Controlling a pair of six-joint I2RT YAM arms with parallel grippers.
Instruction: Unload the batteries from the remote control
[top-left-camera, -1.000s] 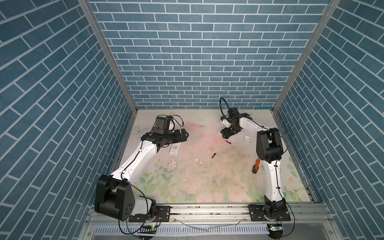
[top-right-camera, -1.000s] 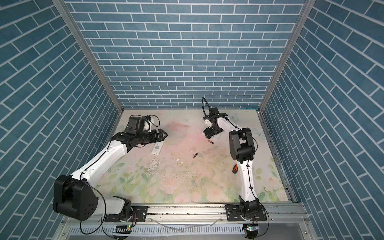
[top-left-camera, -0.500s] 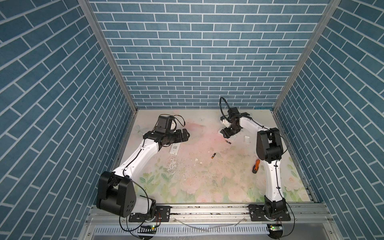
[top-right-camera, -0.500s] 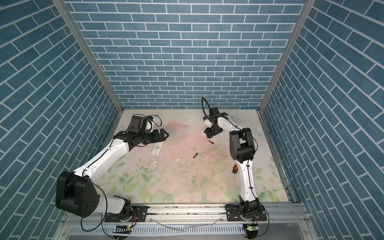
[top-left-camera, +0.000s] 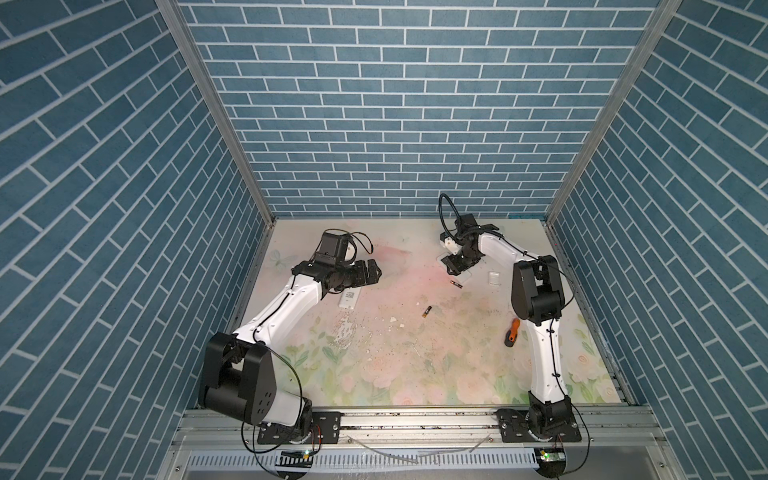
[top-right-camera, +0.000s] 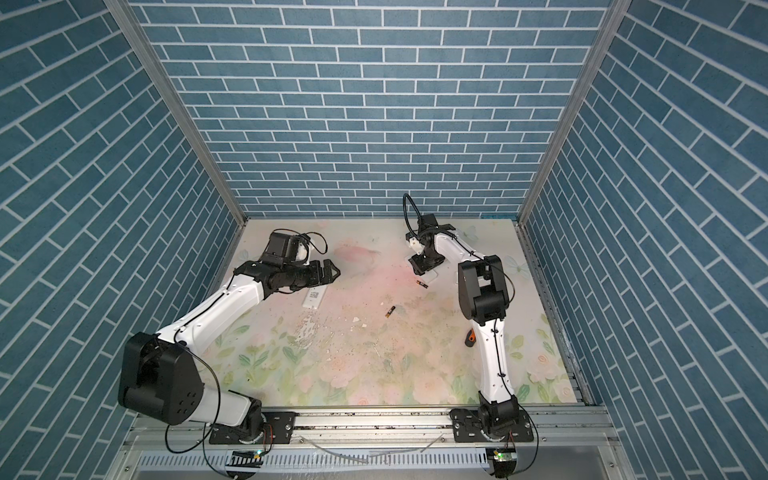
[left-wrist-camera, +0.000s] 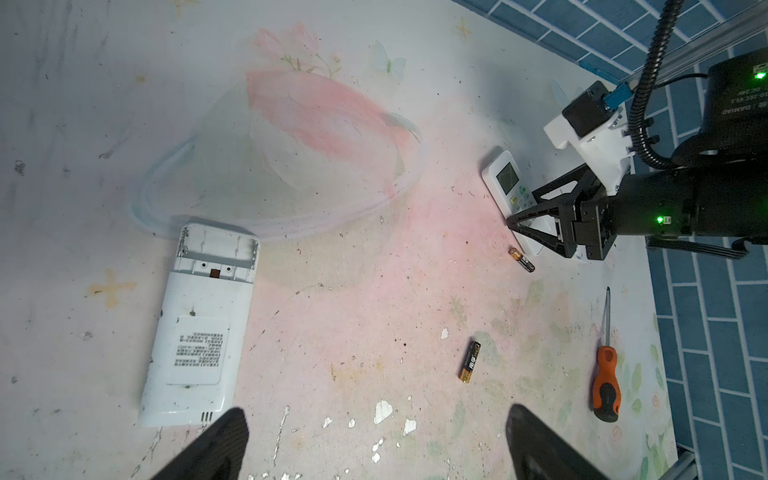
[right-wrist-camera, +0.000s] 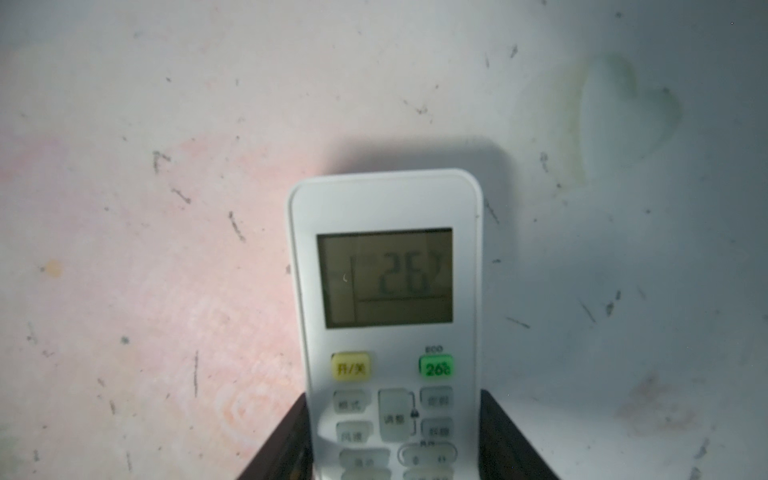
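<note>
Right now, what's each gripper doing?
Left gripper: open, holding nothing.
Right gripper: closed on the sides of the display remote.

Walls: blue brick-patterned panels (top-left-camera: 374, 124) with white mortar lines are enclosing the space on three sides.
Corner posts: bare aluminium posts (top-left-camera: 220, 120) are standing where the panels meet.
Worktop: a pale worktop with a faded floral print (top-left-camera: 415, 374) is lying flat, showing scuffs, white chips and dark specks.
Front edge: a silver aluminium rail (top-left-camera: 415, 419) is running along the near side, a white slotted duct (top-left-camera: 374, 461) lying beside it.
Light: even light is falling from above, throwing soft shadows.
</note>
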